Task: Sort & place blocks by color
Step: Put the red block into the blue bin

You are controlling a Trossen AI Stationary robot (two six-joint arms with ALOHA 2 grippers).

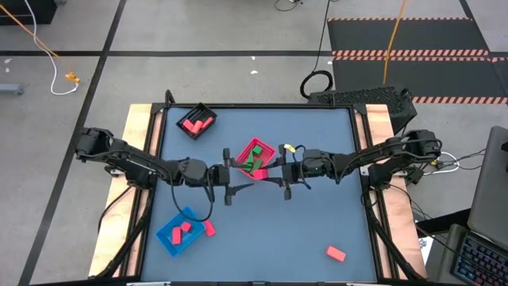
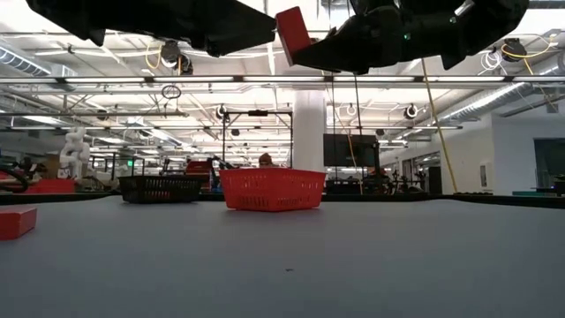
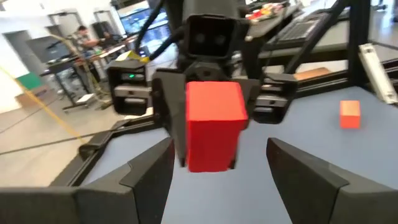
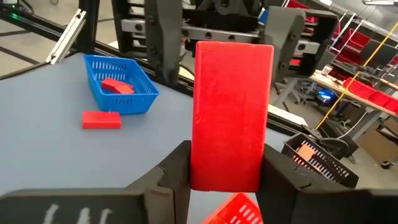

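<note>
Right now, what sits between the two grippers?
A red block, held upright by the right gripper; the left gripper faces it with fingers open to either side. Both wrist views show this.

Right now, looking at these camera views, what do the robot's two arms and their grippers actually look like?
Both arms are dark, nearly black, built of jointed segments. The left gripper and right gripper each end in two flat, angular black fingers. A black cable loops under the left arm, a yellow tag sits by the right wrist, and a small green light glows on the facing gripper's housing.
</note>
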